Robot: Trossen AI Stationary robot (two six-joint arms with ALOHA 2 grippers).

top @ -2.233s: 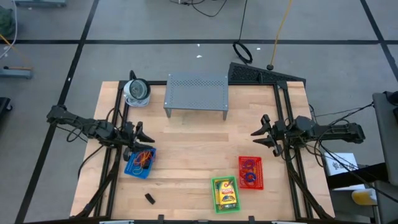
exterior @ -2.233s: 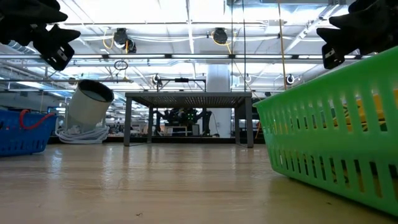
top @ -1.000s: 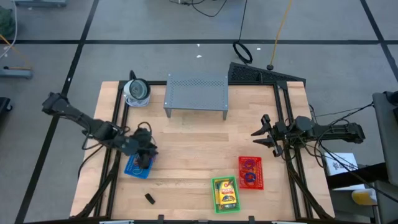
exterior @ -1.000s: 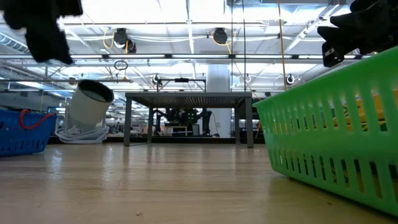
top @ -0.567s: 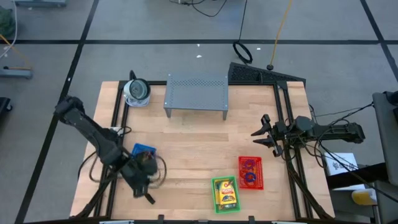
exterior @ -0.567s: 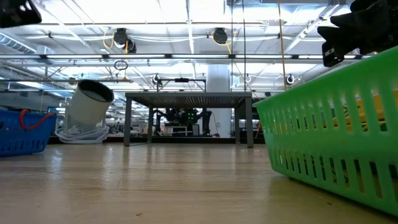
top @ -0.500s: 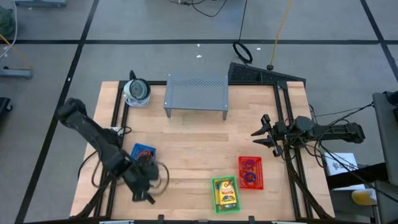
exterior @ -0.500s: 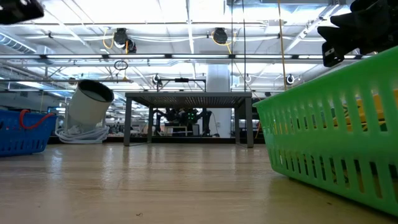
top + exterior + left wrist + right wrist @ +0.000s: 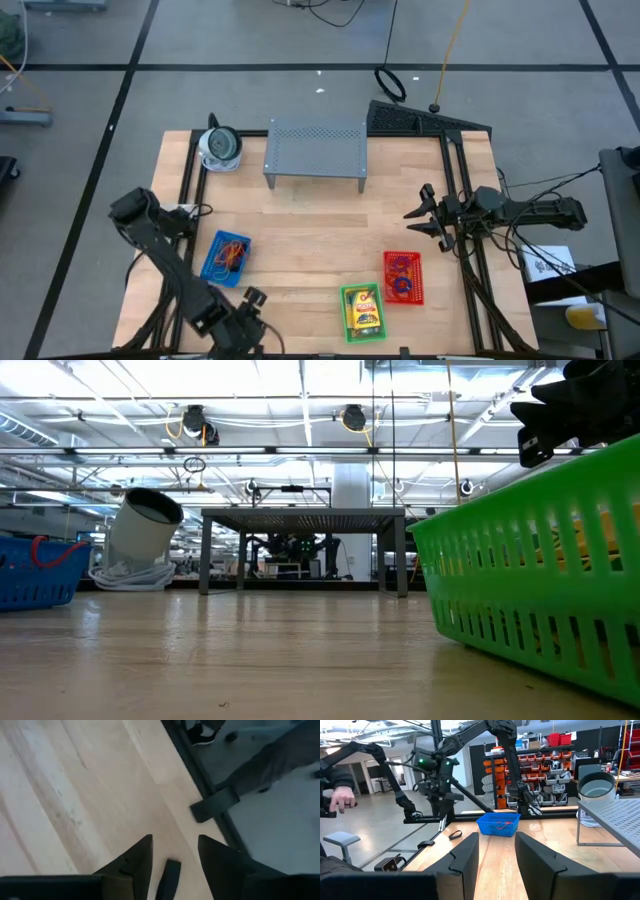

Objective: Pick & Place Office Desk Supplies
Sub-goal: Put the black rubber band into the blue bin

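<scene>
Black and small, the clip (image 9: 169, 876) lies flat on my counter (image 9: 310, 230) near its front edge, well left of the green basket (image 9: 362, 312). My left gripper (image 9: 243, 322) hangs right over it, fingers spread, the clip between them but untouched (the wrist view shows clear gaps on both sides). My right gripper (image 9: 422, 215) waits behind the red basket (image 9: 403, 277), fingers apart, holding nothing. The rubber bands (image 9: 230, 254) sit in the blue basket (image 9: 212, 268).

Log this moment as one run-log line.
left gripper: open, straddling black clip at table's near edge | right gripper: open, waiting right side | blue basket: rubber bands inside
</scene>
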